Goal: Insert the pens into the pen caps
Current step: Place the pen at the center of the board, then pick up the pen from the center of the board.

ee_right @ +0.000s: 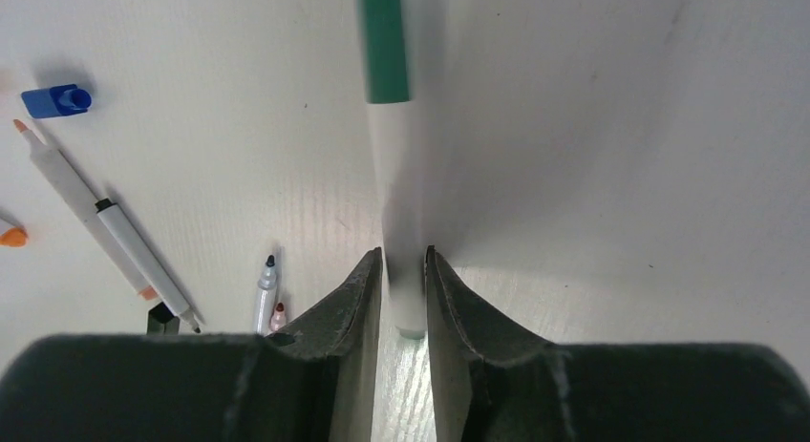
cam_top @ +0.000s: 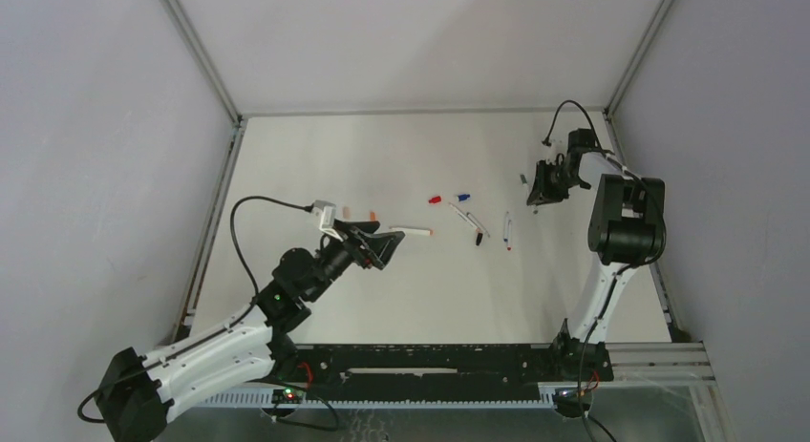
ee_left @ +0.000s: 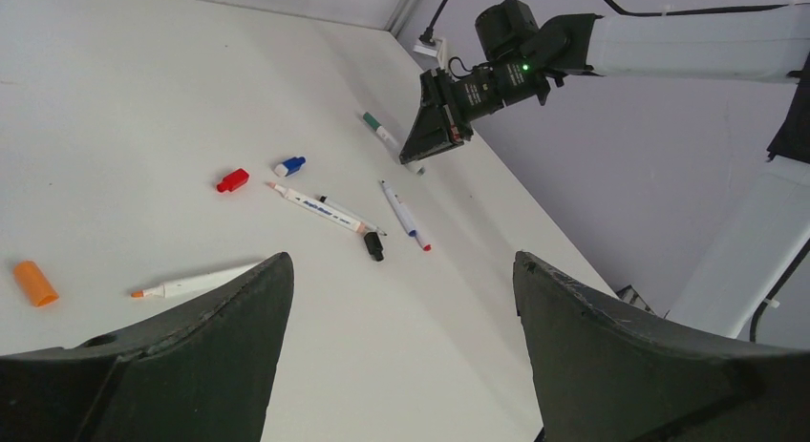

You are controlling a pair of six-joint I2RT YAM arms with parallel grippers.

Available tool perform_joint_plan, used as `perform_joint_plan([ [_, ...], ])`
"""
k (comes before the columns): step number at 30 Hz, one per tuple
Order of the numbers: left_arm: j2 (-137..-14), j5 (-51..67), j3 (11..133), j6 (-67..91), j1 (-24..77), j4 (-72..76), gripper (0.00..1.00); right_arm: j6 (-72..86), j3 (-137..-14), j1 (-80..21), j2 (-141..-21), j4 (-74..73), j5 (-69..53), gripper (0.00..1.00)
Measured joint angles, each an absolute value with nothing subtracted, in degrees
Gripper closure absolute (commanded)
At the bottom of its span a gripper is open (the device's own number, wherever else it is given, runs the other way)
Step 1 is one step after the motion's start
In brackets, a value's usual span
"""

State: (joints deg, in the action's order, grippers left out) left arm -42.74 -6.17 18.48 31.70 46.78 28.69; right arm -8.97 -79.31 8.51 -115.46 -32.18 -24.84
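My right gripper (ee_right: 404,256) is low over the far right of the table. A white pen with a green cap (ee_right: 396,175) runs between its jaws, which stand only slightly wider than the barrel. The barrel looks blurred and loose. My left gripper (ee_left: 401,261) hangs open and empty over the table's left middle (cam_top: 392,243). An orange-tipped pen (ee_left: 196,282) lies just beside its left finger, and an orange cap (ee_left: 35,283) lies further left. In the middle lie a red cap (ee_left: 232,180), a blue cap (ee_left: 289,165), a black cap (ee_left: 373,245) and four uncapped pens (ee_left: 320,208) (ee_left: 349,216) (ee_left: 403,213).
The white table (cam_top: 411,299) is fenced by a metal frame and grey walls on the left, back and right. The right arm's elbow (cam_top: 626,222) stands near the right rail. A black rail (cam_top: 430,361) with both arm bases runs along the near edge.
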Motion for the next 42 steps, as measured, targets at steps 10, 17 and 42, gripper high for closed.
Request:
perform_joint_plan([
  [10, -41.7, -5.9, 18.4, 32.7, 46.7, 28.9, 0.11, -9.8, -79.3, 10.2, -115.4, -32.8, -27.8, 0.62],
  [17, -40.1, -5.9, 17.3, 33.1, 46.7, 29.2, 0.11, -12.3, -79.1, 12.4, -110.9, -34.6, -33.2, 0.53],
  [42, -42.1, -9.3, 17.8, 35.4, 43.3, 24.1, 0.12, -25.0, -70.1, 9.3, -75.8, -35.4, -64.4, 0.44],
])
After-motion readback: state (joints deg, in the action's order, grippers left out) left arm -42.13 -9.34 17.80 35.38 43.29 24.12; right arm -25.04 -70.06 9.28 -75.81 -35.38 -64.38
